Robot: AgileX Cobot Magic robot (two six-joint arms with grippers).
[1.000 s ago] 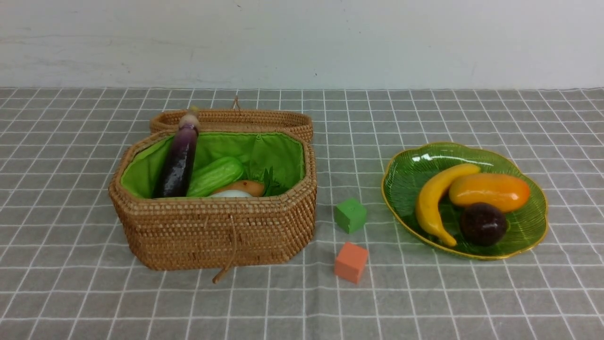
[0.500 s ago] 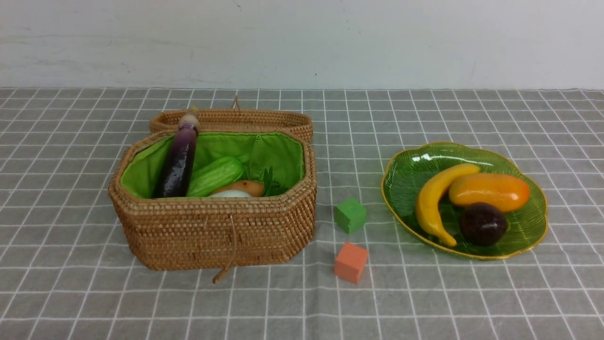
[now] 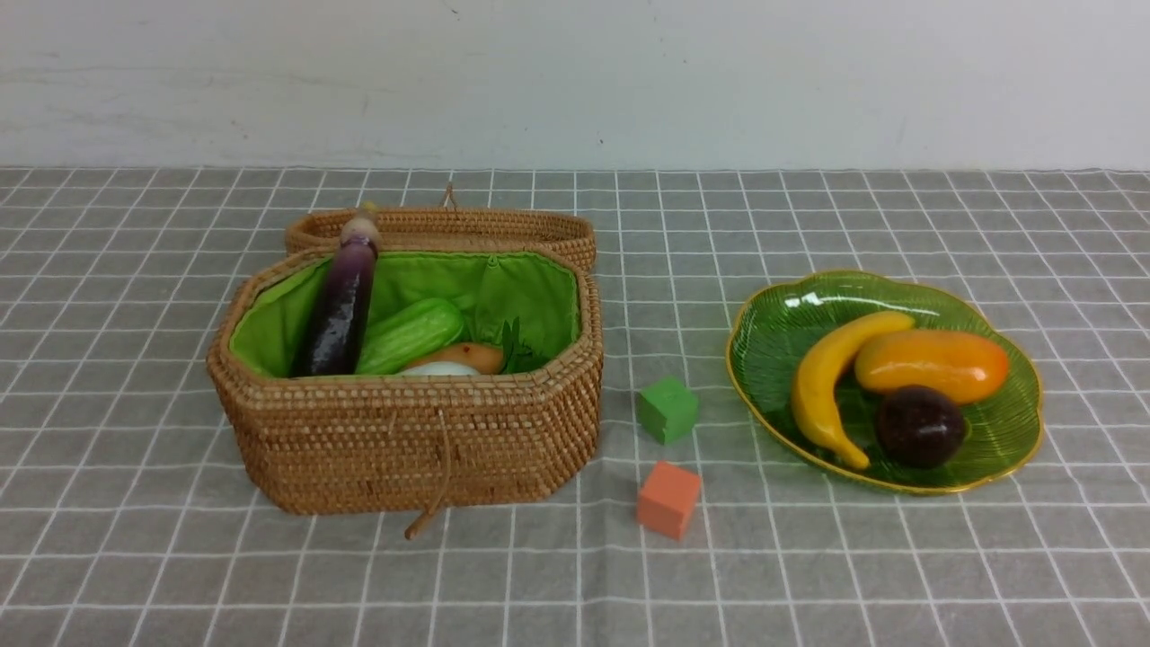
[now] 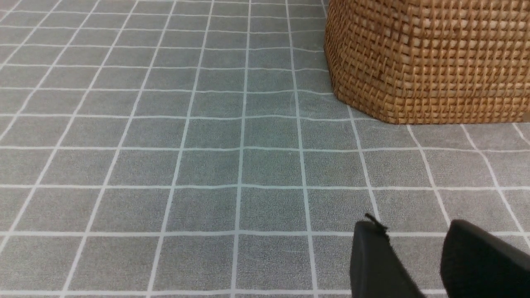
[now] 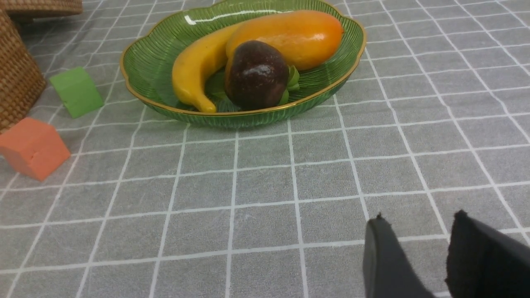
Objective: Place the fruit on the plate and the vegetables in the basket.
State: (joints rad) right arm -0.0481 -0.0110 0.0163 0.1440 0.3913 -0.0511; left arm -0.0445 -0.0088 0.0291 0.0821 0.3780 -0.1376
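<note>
The woven basket [image 3: 404, 440] stands open at the left and holds the purple eggplant [image 3: 341, 305], the green gourd [image 3: 409, 335], the brown potato [image 3: 472, 357] and the white vegetable [image 3: 440, 369]. The green glass plate [image 3: 782, 323] at the right holds the banana [image 3: 822, 377], the mango [image 3: 930, 364] and the mangosteen [image 3: 921, 425]. Neither gripper shows in the front view. My left gripper [image 4: 414, 225] is open and empty over bare cloth, short of the basket's corner [image 4: 426, 58]. My right gripper [image 5: 419, 218] is open and empty over cloth, short of the plate [image 5: 153, 66].
A green cube [image 3: 667, 410] and an orange cube [image 3: 668, 499] lie on the grey checked cloth between basket and plate. The basket's lid [image 3: 449, 225] lies open behind it. A white wall bounds the table at the back.
</note>
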